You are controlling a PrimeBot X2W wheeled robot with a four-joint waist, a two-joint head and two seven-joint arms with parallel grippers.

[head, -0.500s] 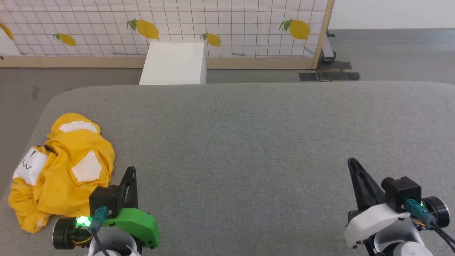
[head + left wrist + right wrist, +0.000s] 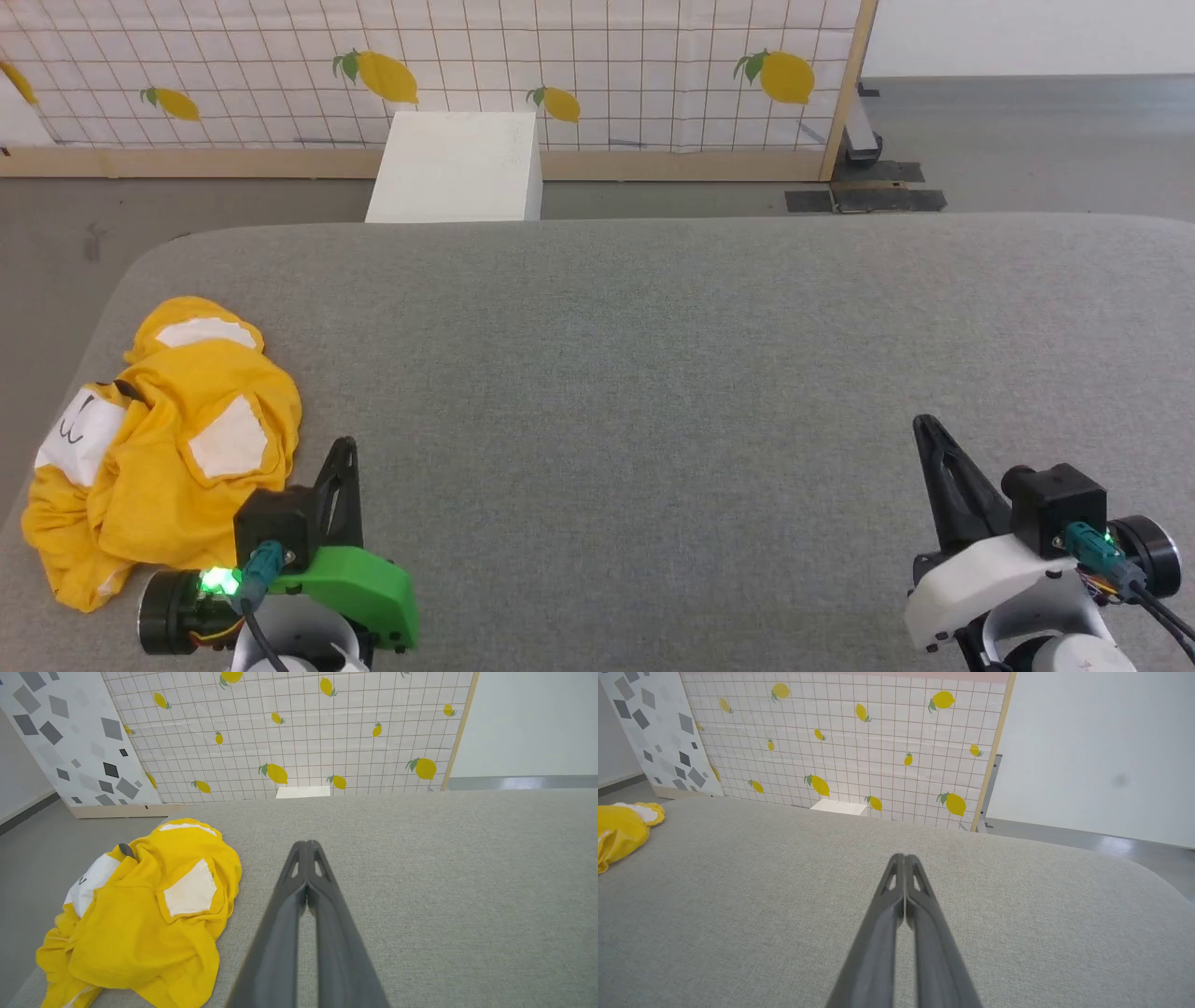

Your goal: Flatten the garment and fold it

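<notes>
Left gripper (image 2: 346, 448) is sitting fully closed at the near left of the grey padded table (image 2: 653, 373). Its fingers are pressing together, gripping nothing, tips pointing toward the far edge. Right gripper (image 2: 926, 427) is doing the same at the near right: fingers together, nothing between them, over bare fabric. Neither is touching the surface.

Garment (image 2: 159, 448) is lying in a crumpled heap at the left edge of the table. It is sitting just left of the left gripper's fingers without touching them, and well apart from the right gripper. Yellow cloth is bunching over itself, white patches are showing on top, and a bit of black print is peeking out on the leftmost patch.

White box (image 2: 457, 168) is standing on the floor (image 2: 1027, 140) just past the far edge, against the lemon-print panel (image 2: 653, 56). It is showing plain white faces, so cannot tell what it is holding, if anything.
</notes>
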